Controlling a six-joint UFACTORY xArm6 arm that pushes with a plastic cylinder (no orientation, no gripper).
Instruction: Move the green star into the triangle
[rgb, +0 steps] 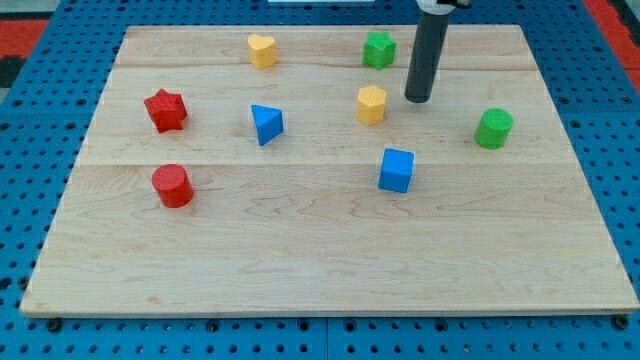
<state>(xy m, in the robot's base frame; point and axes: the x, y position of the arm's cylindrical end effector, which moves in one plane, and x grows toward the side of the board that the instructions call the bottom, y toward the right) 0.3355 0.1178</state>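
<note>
While my tip (417, 99) sits just right of the yellow hexagon block (371, 104), the green star (378, 49) lies near the view's top, above-left of it. Blue triangle (266, 123) is well apart, left of centre. No pincer here: bare rod, holding nothing.

The board (330, 250) is showing pale, smooth wood grain — my tip (417, 99) is looking matt dark.

A robotics lab bench, by its looks: a pale wooden tabletop (330, 270) lies on a blue perforated base (40, 140) that frames it on every side, and small coloured blocks lie scattered across the tabletop beneath a dark rod (426, 60).
</note>
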